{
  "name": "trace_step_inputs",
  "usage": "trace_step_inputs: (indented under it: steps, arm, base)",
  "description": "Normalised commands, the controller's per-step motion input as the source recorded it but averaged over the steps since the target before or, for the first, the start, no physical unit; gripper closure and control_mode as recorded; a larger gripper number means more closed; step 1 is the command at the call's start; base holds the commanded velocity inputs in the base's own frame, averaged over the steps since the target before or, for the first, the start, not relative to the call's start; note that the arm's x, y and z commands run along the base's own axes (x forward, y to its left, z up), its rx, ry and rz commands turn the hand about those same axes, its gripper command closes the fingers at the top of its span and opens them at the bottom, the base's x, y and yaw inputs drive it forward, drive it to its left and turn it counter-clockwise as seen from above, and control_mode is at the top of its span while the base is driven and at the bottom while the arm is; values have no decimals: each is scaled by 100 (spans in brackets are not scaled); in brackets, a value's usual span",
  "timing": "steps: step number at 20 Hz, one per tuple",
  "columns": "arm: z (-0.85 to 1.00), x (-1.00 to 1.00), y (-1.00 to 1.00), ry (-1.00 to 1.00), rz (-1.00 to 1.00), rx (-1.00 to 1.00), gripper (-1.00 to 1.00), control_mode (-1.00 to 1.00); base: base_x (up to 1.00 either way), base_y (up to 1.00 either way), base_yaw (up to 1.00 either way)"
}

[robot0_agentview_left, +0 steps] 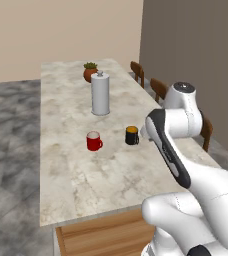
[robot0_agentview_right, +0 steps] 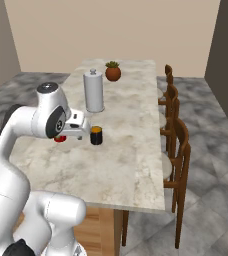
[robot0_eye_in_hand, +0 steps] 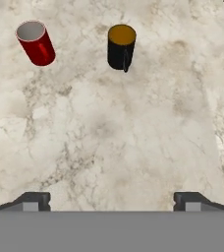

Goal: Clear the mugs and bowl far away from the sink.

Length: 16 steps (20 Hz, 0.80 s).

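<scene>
Mugs: two small handled ones, both upright on the counter and well apart from each other, nothing touching either.
Red mug: glossy red mug (robot0_agentview_left: 93, 141) with a pale inside, handle sticking out toward the black one in the left base view. In the hand view it's the red mug (robot0_eye_in_hand: 36, 43) up in the top left corner. In the right base view just a sliver of red (robot0_agentview_right: 60, 139) peeks out from behind the arm.
Black mug: black mug with the orange-yellow inside (robot0_agentview_left: 132, 135), sitting to the right of the red one in the left base view. In the hand view (robot0_eye_in_hand: 121, 47) its handle faces the camera, and in the right base view (robot0_agentview_right: 96, 135) it stands just beside the robot's hand.
Counter: long beige marbled stone counter (robot0_agentview_left: 66, 165) with a wood base, bare stone all around the mugs.
End effector: two dark fingertips at the bottom of the hand view (robot0_eye_in_hand: 112, 202), spread wide apart with nothing between them, hanging over bare counter short of both mugs.
Canister: tall white cylindrical canister with a knob lid (robot0_agentview_left: 100, 93), further back from the mugs.
Plant: little green plant in a round brown pot (robot0_agentview_left: 90, 73), just behind the canister near the far end.
Chairs: brown wooden chairs (robot0_agentview_right: 178, 160) lined up along the right side of the counter.
</scene>
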Motion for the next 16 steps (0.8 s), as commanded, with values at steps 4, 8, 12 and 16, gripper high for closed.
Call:
trace_step_inputs:
  steps: [4,8,12,16]
  arm:
    - [0,-60,29,-11,-6,1,-100,-100]
    - [18,-46,10,-14,-3,0,-100,-100]
    - [0,0,0,0,0,0,-100,100]
    - [0,0,0,0,0,0,-100,100]
  base:
    - [0,0,0]
    - [0,0,0]
    - [-50,0,-1]
    - [-50,0,0]
